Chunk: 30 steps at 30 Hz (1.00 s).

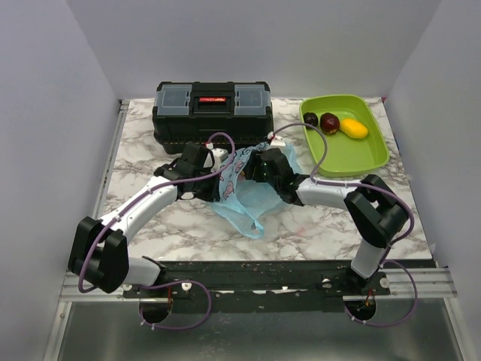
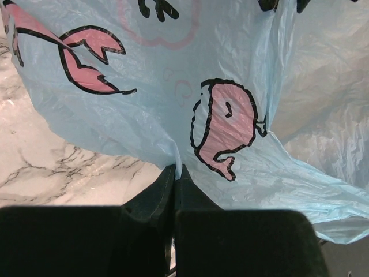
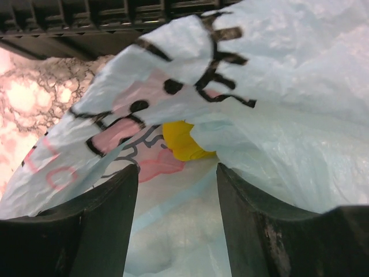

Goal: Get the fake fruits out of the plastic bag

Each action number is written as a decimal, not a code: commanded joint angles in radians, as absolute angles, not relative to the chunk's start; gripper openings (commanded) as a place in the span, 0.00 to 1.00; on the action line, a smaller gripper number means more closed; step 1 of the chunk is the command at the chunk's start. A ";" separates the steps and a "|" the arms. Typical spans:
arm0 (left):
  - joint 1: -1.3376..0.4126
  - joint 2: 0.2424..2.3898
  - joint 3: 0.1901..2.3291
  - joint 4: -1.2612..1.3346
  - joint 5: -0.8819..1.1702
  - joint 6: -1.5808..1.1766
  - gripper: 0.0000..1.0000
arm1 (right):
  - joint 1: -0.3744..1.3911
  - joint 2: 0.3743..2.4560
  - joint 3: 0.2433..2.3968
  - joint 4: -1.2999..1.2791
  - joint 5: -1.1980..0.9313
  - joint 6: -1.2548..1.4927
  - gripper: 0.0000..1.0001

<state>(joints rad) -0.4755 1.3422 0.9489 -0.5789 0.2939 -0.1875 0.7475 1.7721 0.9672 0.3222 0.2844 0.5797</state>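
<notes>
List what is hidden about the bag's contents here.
Right wrist view: yellow fruit mostly covered by plastic bag folds; whole shape unclear.
Left wrist view: bag film fills the frame beyond the left gripper; contents unseen.
Top view: bag is held open, with the right gripper reaching in; fruit inside not visible.

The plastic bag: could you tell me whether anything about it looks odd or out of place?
Nothing looks torn or spilled. One yellow fruit sits inside the plastic bag, while three fruits lie in the green tray.
</notes>
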 commanded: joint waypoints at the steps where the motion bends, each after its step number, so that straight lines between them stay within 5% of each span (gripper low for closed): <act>1: -0.483 1.345 0.972 -0.595 0.327 -0.179 0.00 | 0.764 1.728 0.925 0.437 0.225 0.483 0.57; 4: -0.483 1.348 0.972 -0.595 0.330 -0.179 0.00 | 0.764 1.743 0.938 0.450 0.202 0.470 0.46; 11: -0.486 1.345 0.973 -0.595 0.330 -0.179 0.00 | 0.785 1.796 0.998 0.421 0.230 0.473 0.44; 30: -0.486 1.337 0.973 -0.594 0.334 -0.178 0.00 | 0.810 1.987 1.164 0.334 0.468 0.090 0.77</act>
